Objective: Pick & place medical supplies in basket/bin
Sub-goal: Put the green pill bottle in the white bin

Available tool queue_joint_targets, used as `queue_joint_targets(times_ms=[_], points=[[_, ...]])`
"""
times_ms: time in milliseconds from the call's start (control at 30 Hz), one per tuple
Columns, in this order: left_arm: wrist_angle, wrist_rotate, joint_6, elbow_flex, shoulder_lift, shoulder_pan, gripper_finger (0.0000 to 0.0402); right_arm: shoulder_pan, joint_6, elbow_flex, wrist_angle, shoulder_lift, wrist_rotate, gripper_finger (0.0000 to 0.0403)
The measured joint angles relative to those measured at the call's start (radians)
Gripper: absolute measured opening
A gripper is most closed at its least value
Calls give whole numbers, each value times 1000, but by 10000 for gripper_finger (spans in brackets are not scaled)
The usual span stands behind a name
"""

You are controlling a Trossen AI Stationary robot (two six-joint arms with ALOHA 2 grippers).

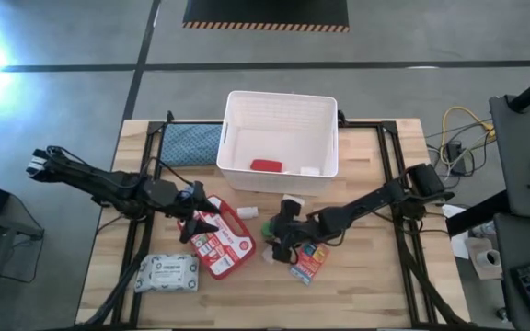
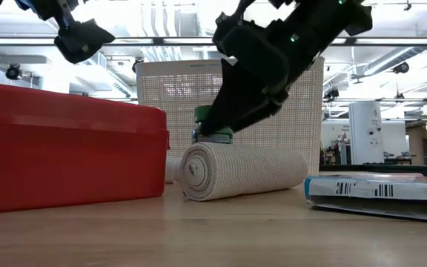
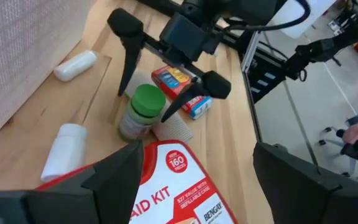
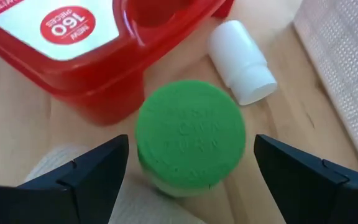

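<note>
Right gripper, fingers spread around the green-capped bottle — it may be toppled onto the bandage roll if closed off-centre; left gripper is held open, idle.

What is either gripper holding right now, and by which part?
Nothing is held. The right gripper is open, its fingers on either side of the green-capped bottle without touching. The left gripper is open above the first-aid case.
</note>
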Motion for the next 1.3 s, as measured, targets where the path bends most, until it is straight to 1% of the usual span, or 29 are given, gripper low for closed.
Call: queue_joint_targets(times_ms=[167,400,867,1100,1200,1300], points=[[1,-13,0,0,2,0,281,-10,12,-10,10,7,-54,328],[1,-14,0,0,3,0,281,-37,14,-8,66,29,-58,327],[0,-13,0,-4,3,0,281,-46,14,16,64,62,-77,327],[-12,-13,0,-5,3,0,281,-50,100,16,62,62,-92,326],[-35,-17,1,-5,3,0,281,-50,123,16,62,60,-92,315],[-74,-41,1,-5,3,0,281,-50,124,16,62,50,-93,288]])
